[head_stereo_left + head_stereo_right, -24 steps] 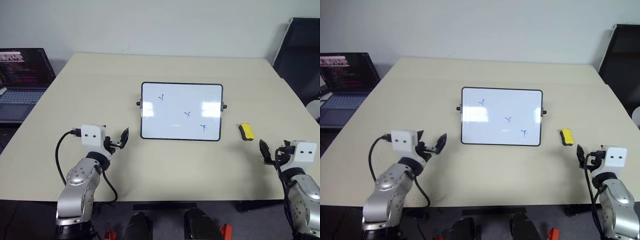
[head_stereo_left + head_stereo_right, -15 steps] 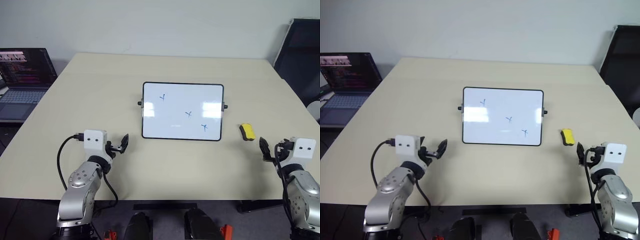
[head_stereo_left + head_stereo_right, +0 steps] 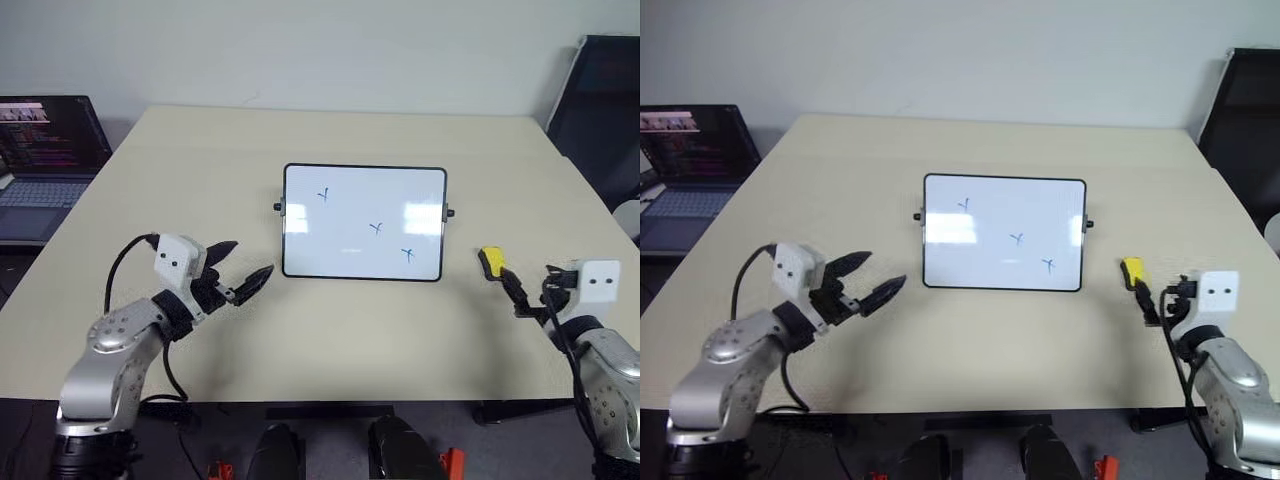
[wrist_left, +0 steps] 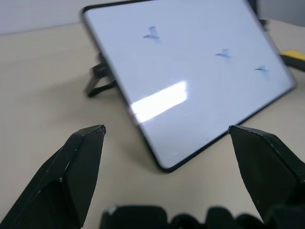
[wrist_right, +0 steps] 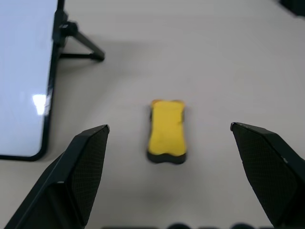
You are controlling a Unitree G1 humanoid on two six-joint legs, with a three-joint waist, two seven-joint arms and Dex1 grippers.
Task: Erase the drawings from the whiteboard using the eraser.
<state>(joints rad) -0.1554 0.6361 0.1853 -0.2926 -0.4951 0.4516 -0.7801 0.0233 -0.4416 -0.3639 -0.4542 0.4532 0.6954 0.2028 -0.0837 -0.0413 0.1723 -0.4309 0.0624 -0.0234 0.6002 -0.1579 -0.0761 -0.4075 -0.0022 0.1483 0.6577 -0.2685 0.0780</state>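
Board: whiteboard (image 3: 364, 222) sits near the middle of the bench (image 3: 330, 340), a little toward the far edge; we see a thin black frame, rounded corners and a small black knob on each short side. In the left wrist view it is propped on a small black stand, tilted rather than flat.
Drawings: three small blue marks (image 3: 375, 229) run in a slanted row across the board, from its far left part down toward its near right corner. All three are intact.
Eraser: yellow block (image 5: 166, 130) with a dark underside lies on the bench just beside the board's right short side, toward the right edge of the bench. It touches neither the board nor any tool.
Right tool: we see the right tool (image 5: 169, 143) spread wide and holding nothing; in its wrist view the eraser lies between the lines of its two fingers, ahead of the tips and apart from them. From the head views it hovers near the right edge of the bench, just on the near side of the eraser.
Left tool: we see the left tool (image 3: 869, 277) also spread wide and empty, above the near left part of the bench, pointing toward the board's near left corner without touching it.
Laptop: an open laptop (image 3: 45, 160) stands off the bench's left edge, screen lit.
Chair: a dark chair (image 3: 600, 110) stands beyond the far right corner.
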